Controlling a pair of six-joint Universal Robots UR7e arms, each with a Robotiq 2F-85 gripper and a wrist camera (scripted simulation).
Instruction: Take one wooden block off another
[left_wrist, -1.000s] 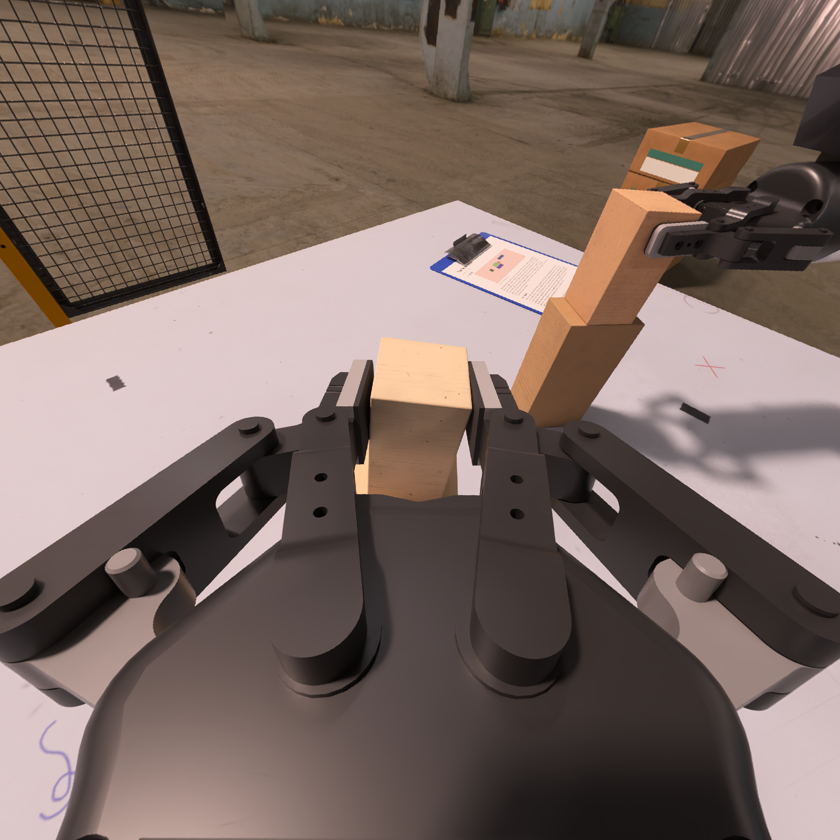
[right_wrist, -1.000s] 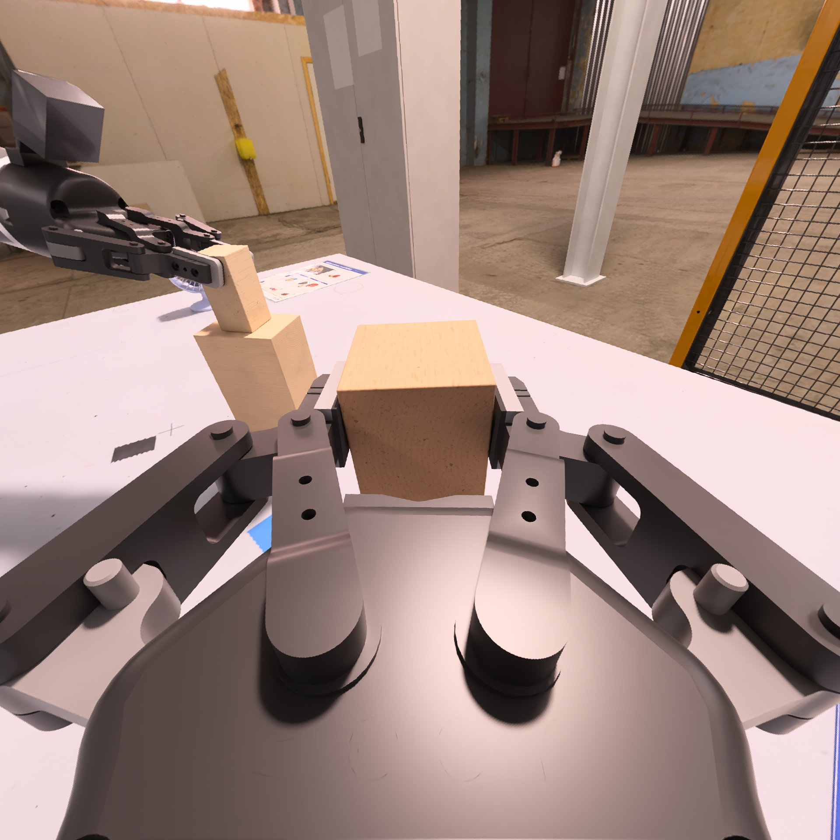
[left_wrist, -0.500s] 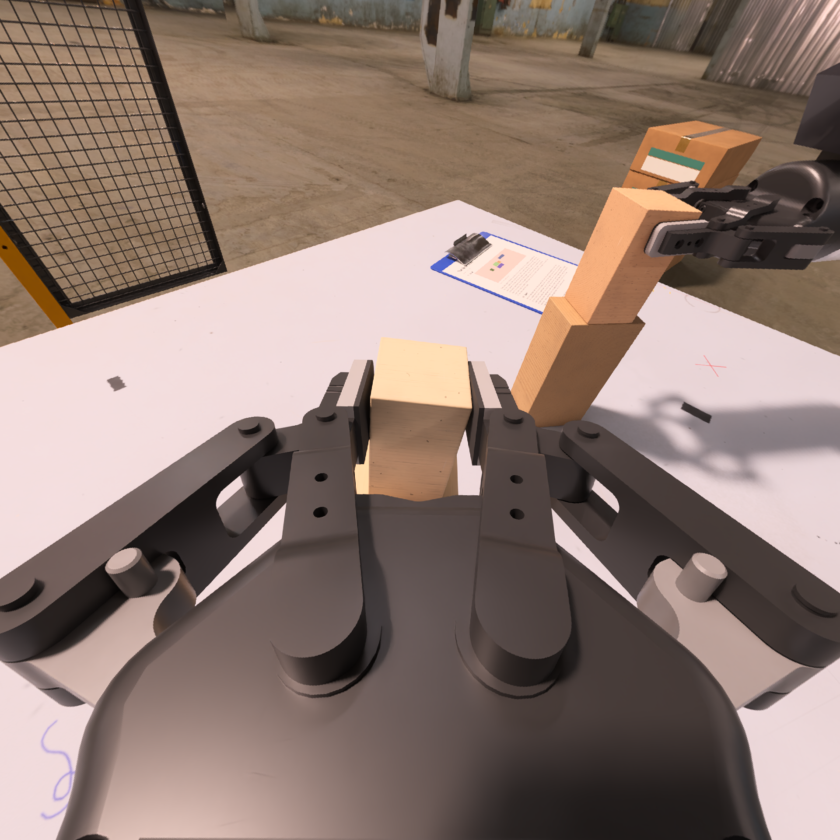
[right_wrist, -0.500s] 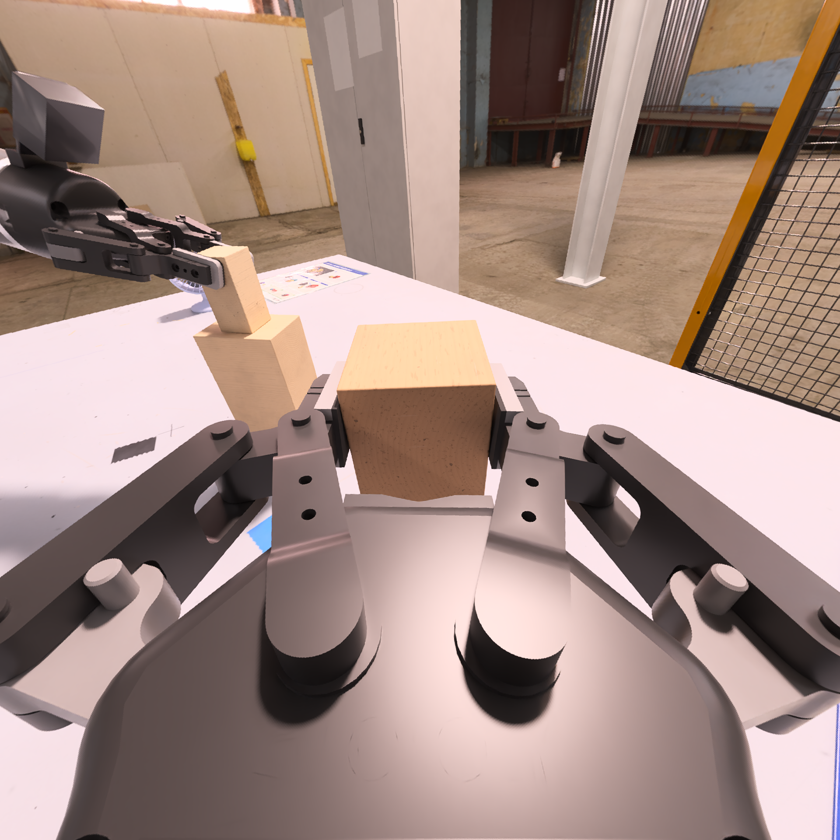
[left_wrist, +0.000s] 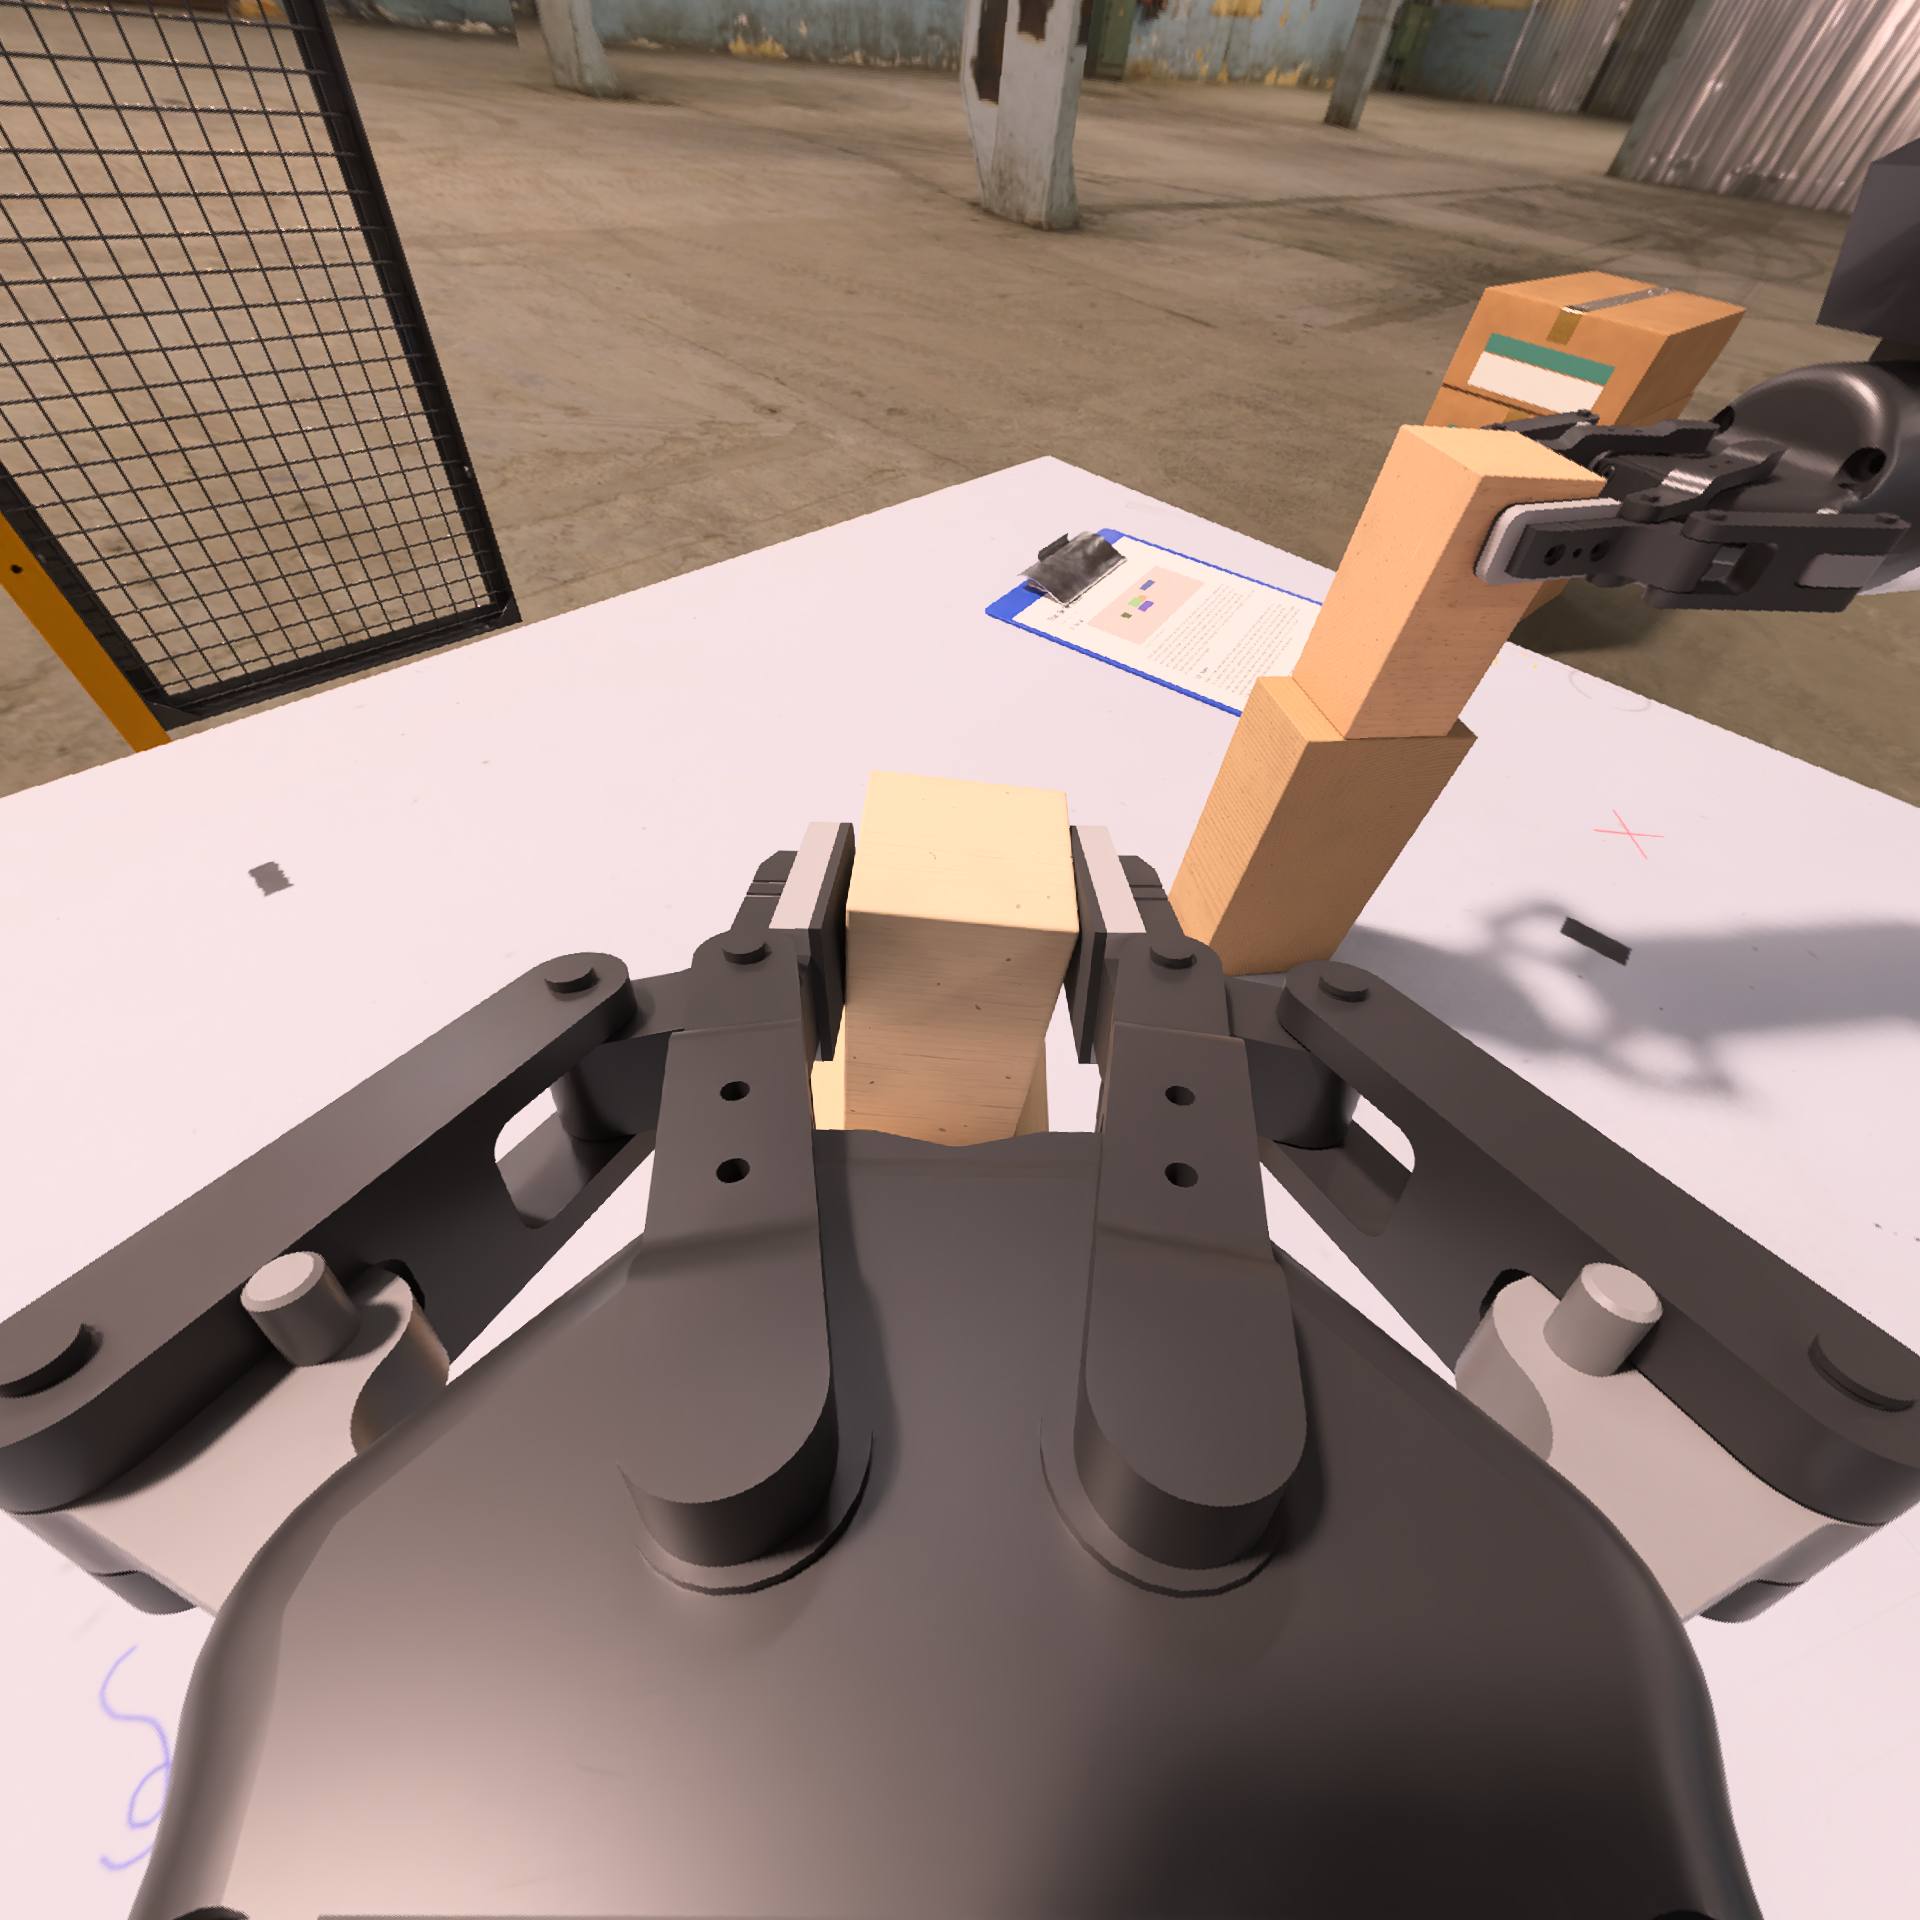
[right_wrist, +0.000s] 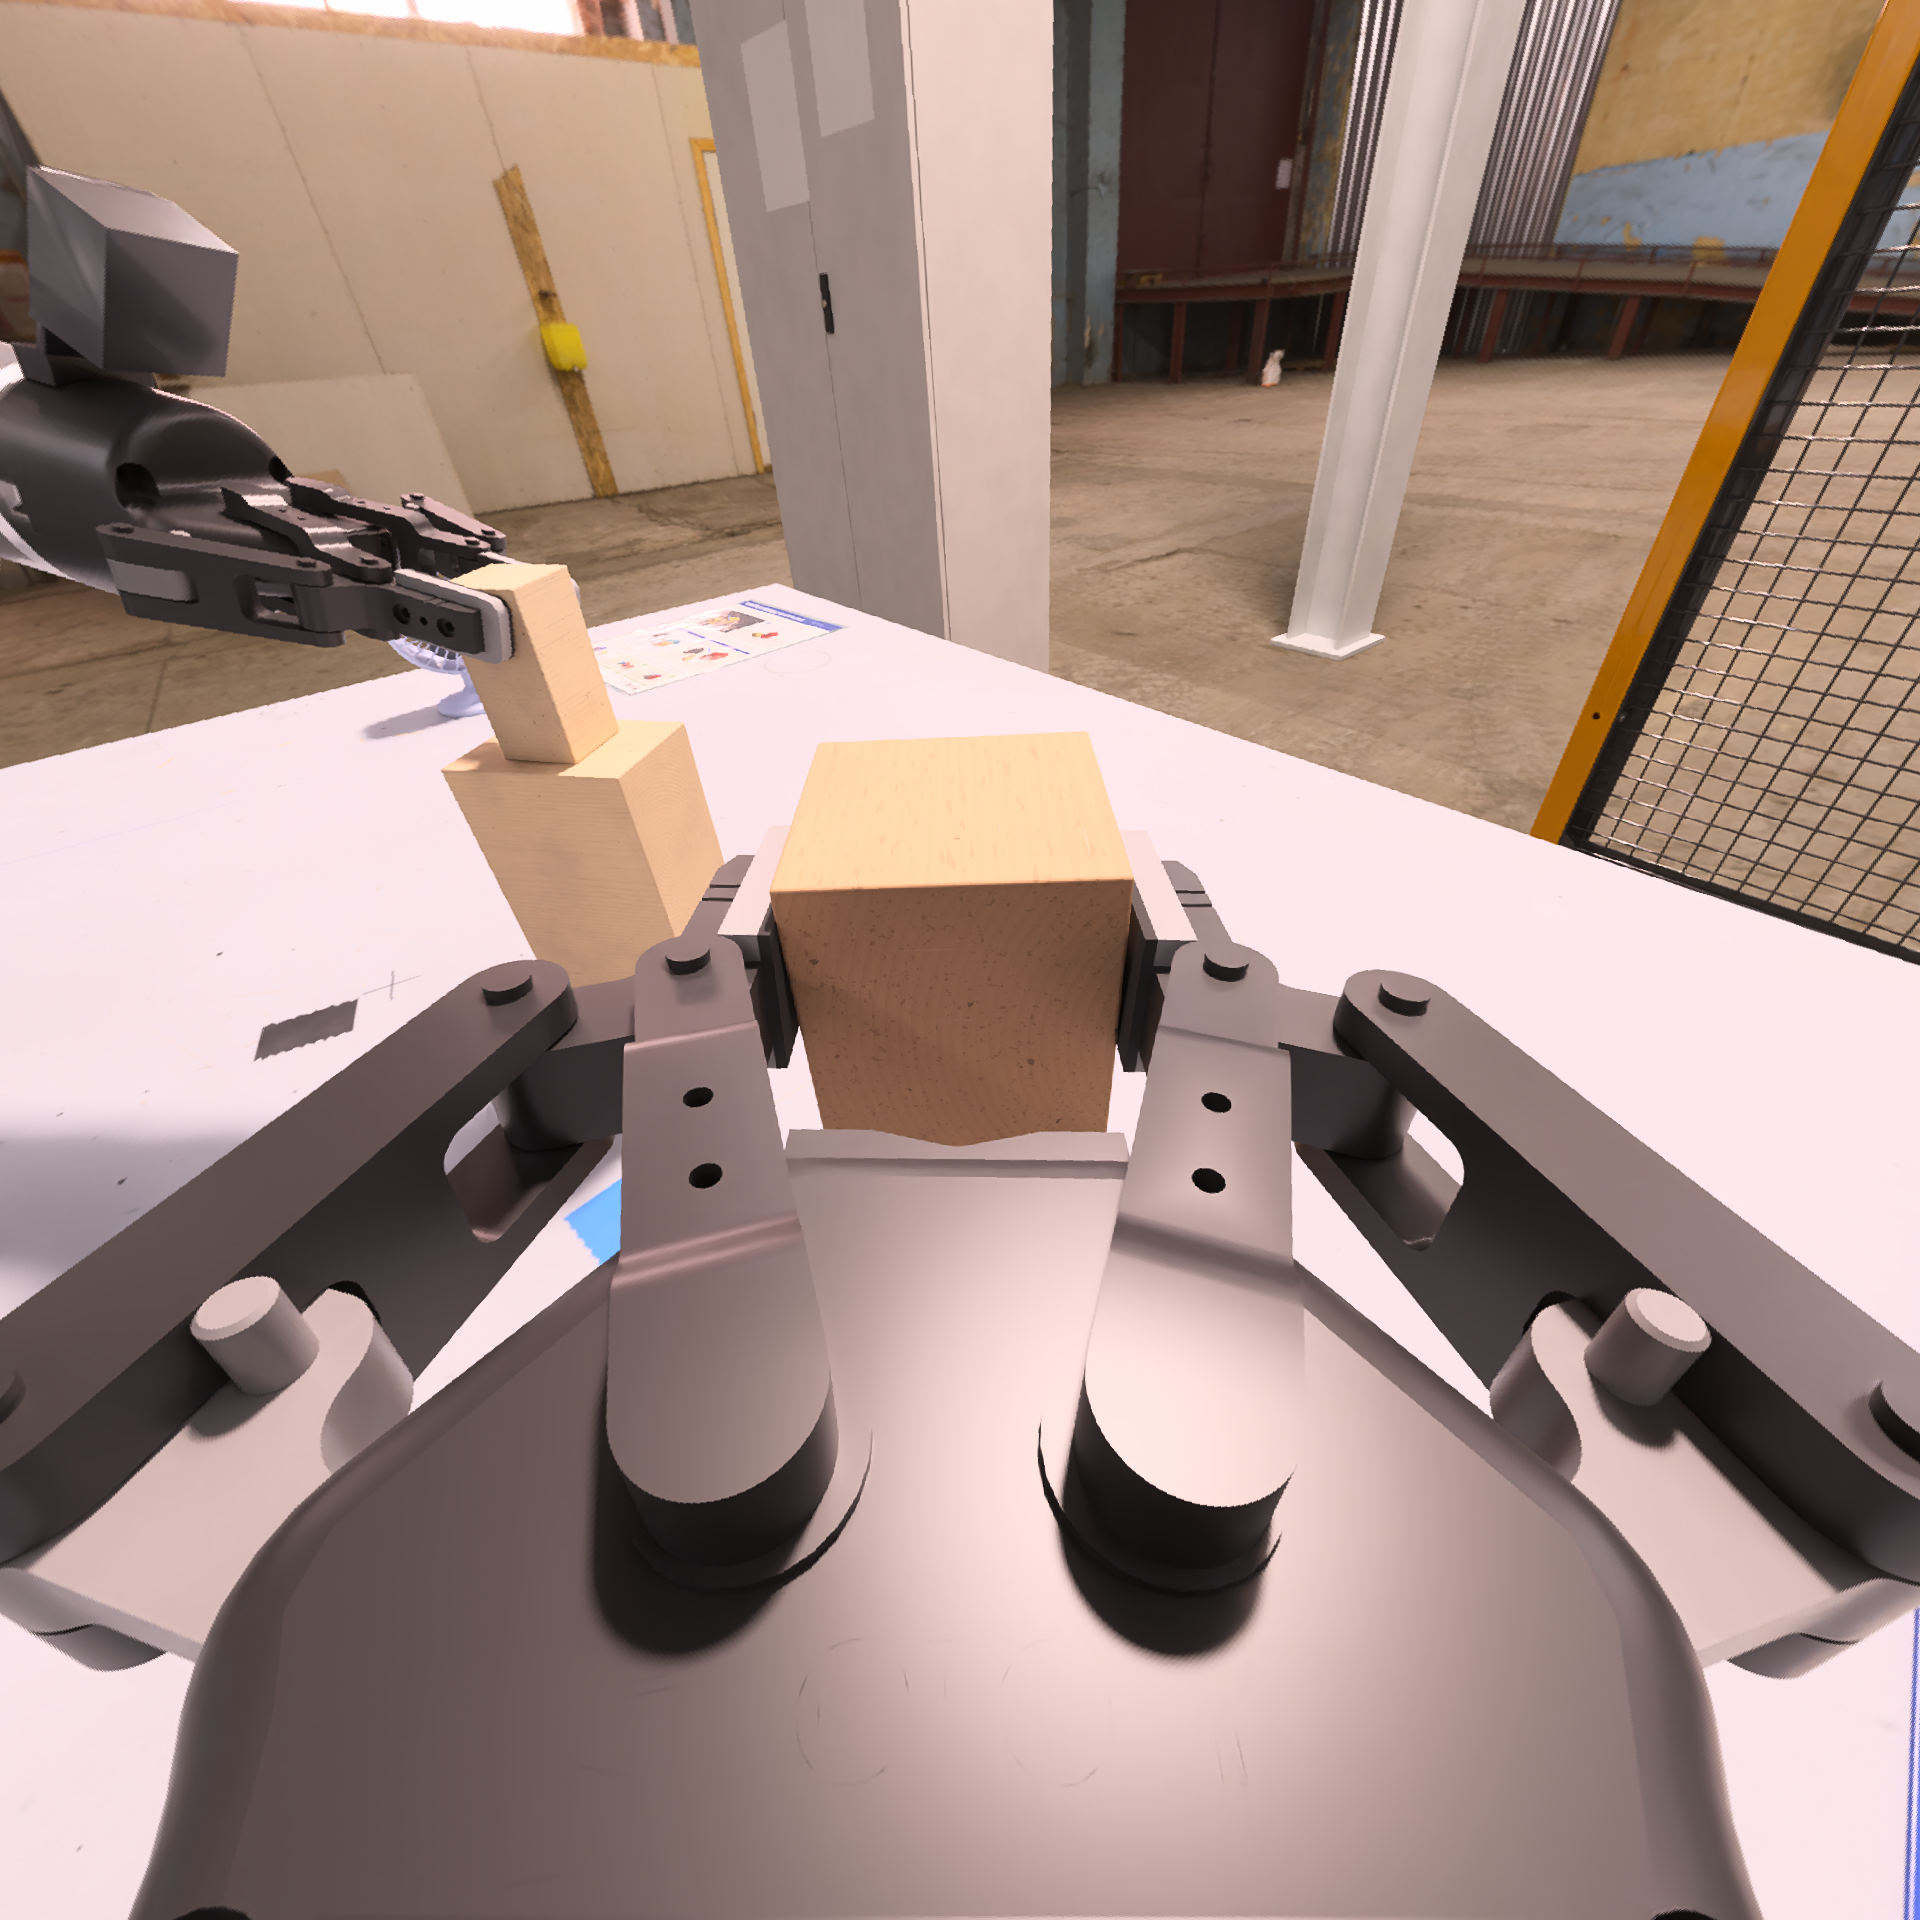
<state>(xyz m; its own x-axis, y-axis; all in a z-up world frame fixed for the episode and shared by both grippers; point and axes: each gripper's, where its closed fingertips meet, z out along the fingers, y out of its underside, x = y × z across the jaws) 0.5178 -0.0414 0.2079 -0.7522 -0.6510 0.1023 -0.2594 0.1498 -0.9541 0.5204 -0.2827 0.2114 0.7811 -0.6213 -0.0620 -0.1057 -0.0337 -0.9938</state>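
Setting: industrial hall with concrete floor, pillars and a wire-mesh fence panel (left_wrist: 208, 343) on an orange post. Work surface: white table (left_wrist: 520, 831), bearing small dark marks and a red cross (left_wrist: 1628, 831).

Item 1. Pale stack, seen in both views. Small pale block (left_wrist: 961, 935) stands on a larger pale block (right_wrist: 592, 842), which rests on the table. In the right wrist view the small block stands flat on the larger one's top face. Left gripper (left_wrist: 961, 894): clamped on the small block, a pad pressed flat to each side face near its top.

Item 2. Darker stack, just beside the pale one. Upper tan block (right_wrist: 951, 935) sits on a lower tan block (left_wrist: 1309, 842); bottom face on top face, upper one offset toward one edge. Right gripper (right_wrist: 951, 914): clamped on the upper tan block, pads against two opposite sides near its top. In the left wrist view, the same gripper reaches in from the right at the block's top end.

Item 3. Blue clipboard (left_wrist: 1153, 613) with a printed sheet, flat on the table behind the darker stack.

Item 4. Printed sheet (right_wrist: 717, 639) at the far table edge, right wrist view.

Item 5. Cardboard box (left_wrist: 1579, 353) with a green-and-white label, beyond the table.

Item 6. Small blue patch (right_wrist: 594, 1221) on the table under the right gripper's linkage.
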